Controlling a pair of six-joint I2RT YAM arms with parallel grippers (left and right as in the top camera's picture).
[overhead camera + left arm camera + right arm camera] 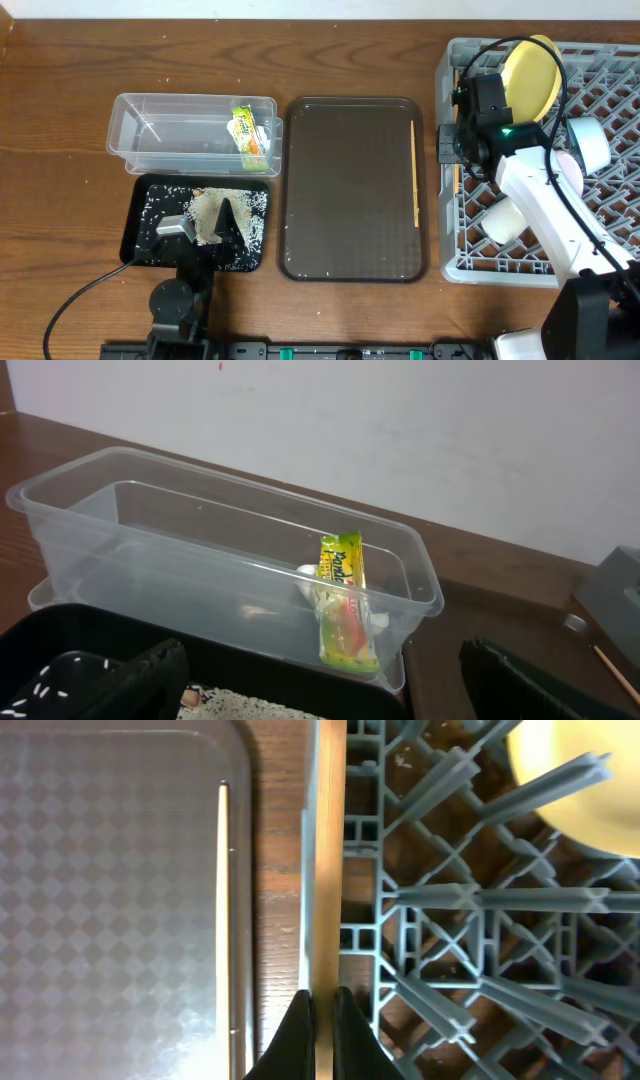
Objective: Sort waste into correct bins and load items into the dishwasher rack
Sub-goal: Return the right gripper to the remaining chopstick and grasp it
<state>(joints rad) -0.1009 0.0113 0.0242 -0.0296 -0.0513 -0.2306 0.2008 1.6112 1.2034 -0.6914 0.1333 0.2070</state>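
One chopstick [325, 840] was pinched by right gripper [322, 1020] along dishwasher rack [480, 900] edge; level lowering inside was judged advisable before release. Left gripper [320, 665] was spread wide.

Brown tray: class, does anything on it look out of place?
Yes. One chopstick lies alone along the right edge of the tray, while the second chopstick is pinched by the right end effector at the left wall of the rack.

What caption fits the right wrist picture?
Right gripper pinches one chopstick over the rack edge; second chopstick lies on the brown tray.
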